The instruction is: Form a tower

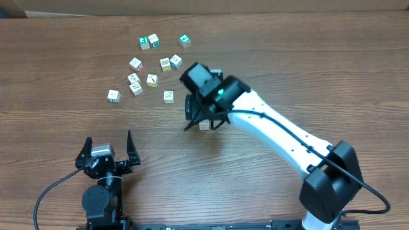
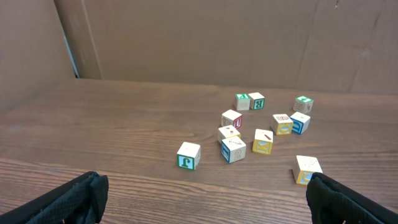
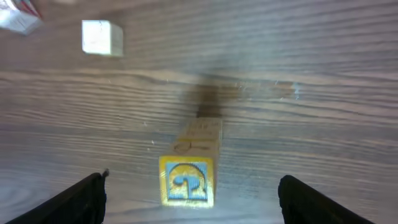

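**A:** Where is the stack?

**B:** The narrow tower of small wooden cubes (image 3: 186, 180) stands on the brown wood-grain surface (image 1: 64, 115), near its middle and directly under the head of the white right arm. The right wrist camera looks down on its top face, which is yellow-framed with a blue picture. A paler cube side shows below that face.

**A:** Is the right pincer (image 3: 191, 179) gripping it?

**B:** No. Its black fingers (image 3: 74, 202) stand wide apart, one on each side of the tower, with bare wood between each finger and the stack. Nothing is held.

**A:** And the other arm?

**B:** The left pincer (image 1: 108, 138) sits at the near edge of the surface, well apart from the tower. Its jaws are also spread wide, with nothing between them.

**A:** Anything else lying about?

**B:** A scatter of loose small wooden cubes with green, red, yellow and blue faces (image 1: 152, 80) lies toward the far side, left of the right arm's head. One pale plain-looking cube (image 3: 101, 37) lies by itself near the tower, not touching it.
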